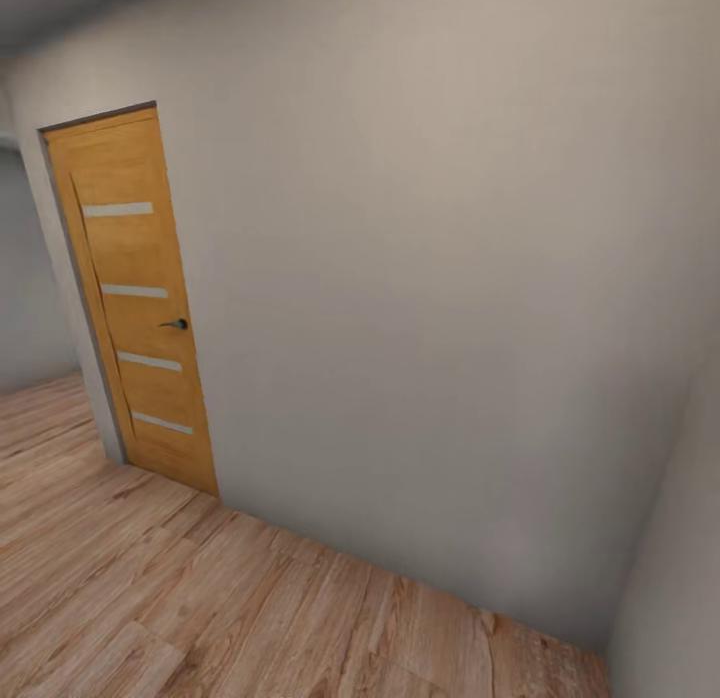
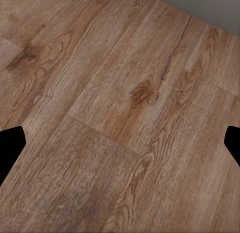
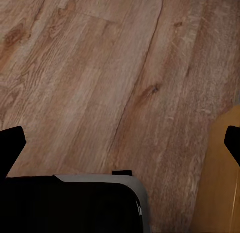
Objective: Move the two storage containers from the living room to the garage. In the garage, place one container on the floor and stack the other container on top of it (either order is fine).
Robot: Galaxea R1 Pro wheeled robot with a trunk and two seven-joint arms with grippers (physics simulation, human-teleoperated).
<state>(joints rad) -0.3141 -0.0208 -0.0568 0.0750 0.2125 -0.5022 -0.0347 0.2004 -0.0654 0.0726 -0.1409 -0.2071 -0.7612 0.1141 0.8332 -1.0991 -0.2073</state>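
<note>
The left gripper's (image 2: 120, 143) fingertips (image 2: 11, 145) stand wide apart, holding nothing, pointed down at the wood-plank floor (image 2: 120, 93). The right gripper (image 3: 120, 143) is likewise spread, above planks beside an orange wooden panel (image 3: 220, 183). Ahead, a wooden door (image 1: 135, 298) stands in a grey wall (image 1: 450, 278).

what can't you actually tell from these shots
- Beyond the wooden door, head view: its closed leaf hides it.
- Room past the wall's left corner: cut by the frame edge.
- Left gripper and right gripper: fingertips clipped by frame edges.
- Dark body, right wrist view: cropped, unidentifiable.
- Orange panel: cut off.
</note>
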